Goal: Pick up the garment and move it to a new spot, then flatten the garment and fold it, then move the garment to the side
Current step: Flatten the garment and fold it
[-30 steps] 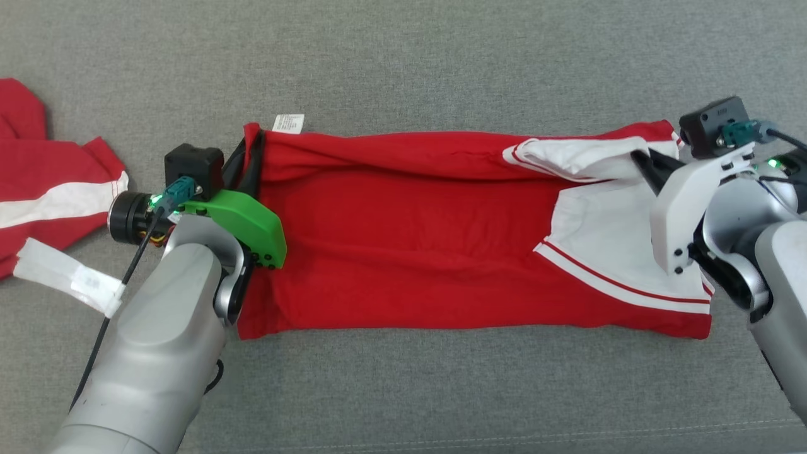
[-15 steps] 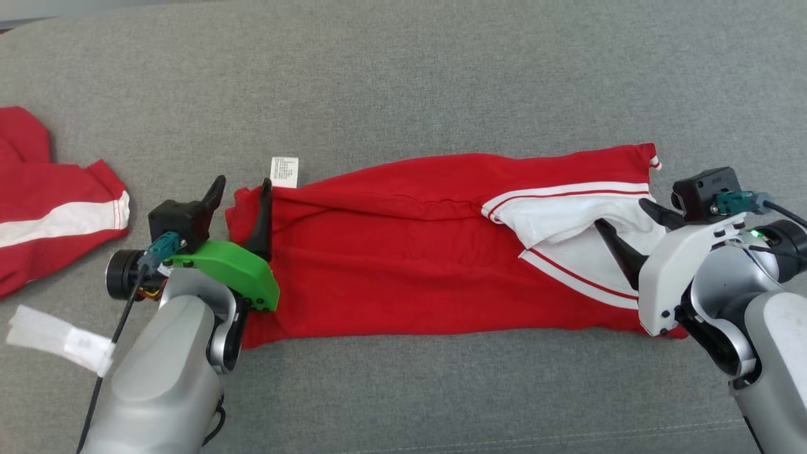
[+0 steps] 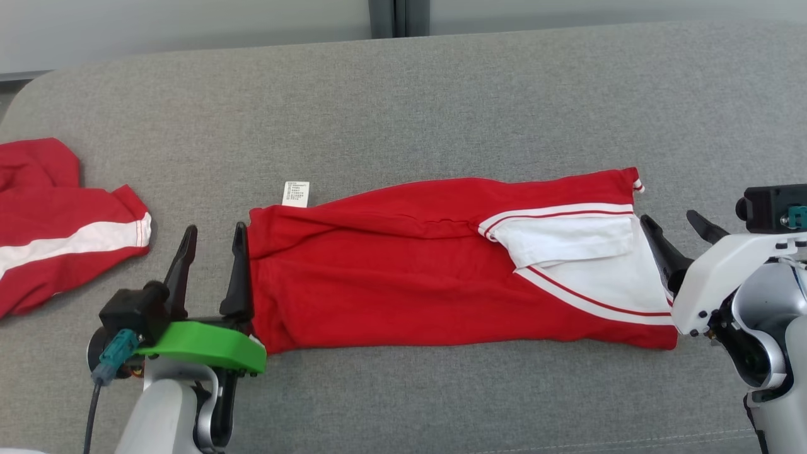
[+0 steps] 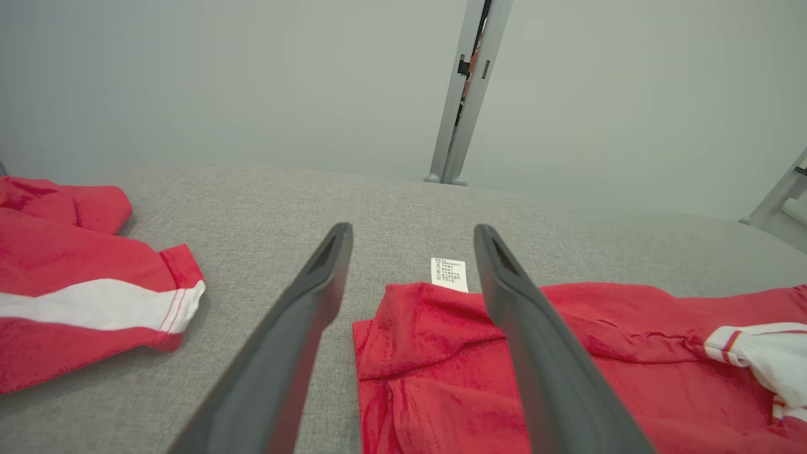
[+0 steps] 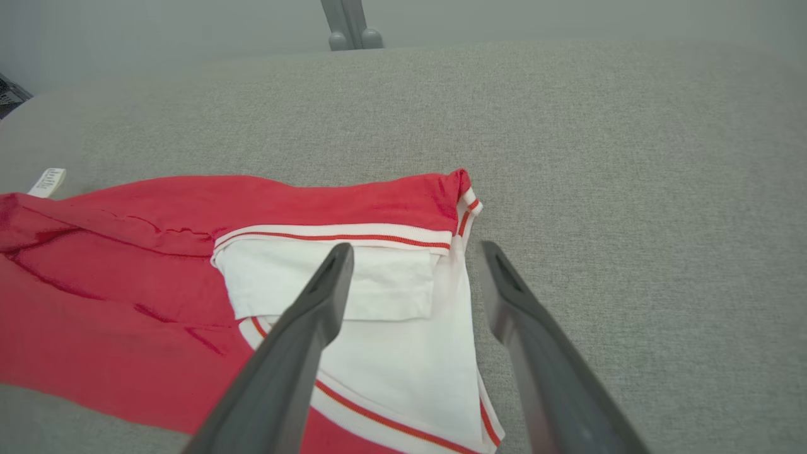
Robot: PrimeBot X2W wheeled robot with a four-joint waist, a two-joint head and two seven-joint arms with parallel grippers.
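The garment [image 3: 410, 265] is red with a white, red-striped panel at its right end. It lies as a long folded strip across the grey cushion [image 3: 441, 113]. A white label [image 3: 296, 193] sticks out at its far left corner. My left gripper [image 3: 214, 228] stands open at the strip's left end, its right finger along the cloth's edge, holding nothing. My right gripper [image 3: 669, 219] is open just off the right end. In the left wrist view the open gripper [image 4: 411, 228] frames the garment's corner [image 4: 441, 353]. In the right wrist view the open gripper [image 5: 416, 247] hovers over the white panel [image 5: 391, 353].
A second red garment with a white stripe [image 3: 57, 221] lies bunched at the cushion's left edge. A grey post [image 3: 394, 16] stands behind the far edge against a pale wall. Bare grey cushion lies beyond and in front of the strip.
Both grippers have opened, let go of the garment's ends and drawn back toward me. The strip now lies flat. The head camera has tilted up, shifting the whole picture.
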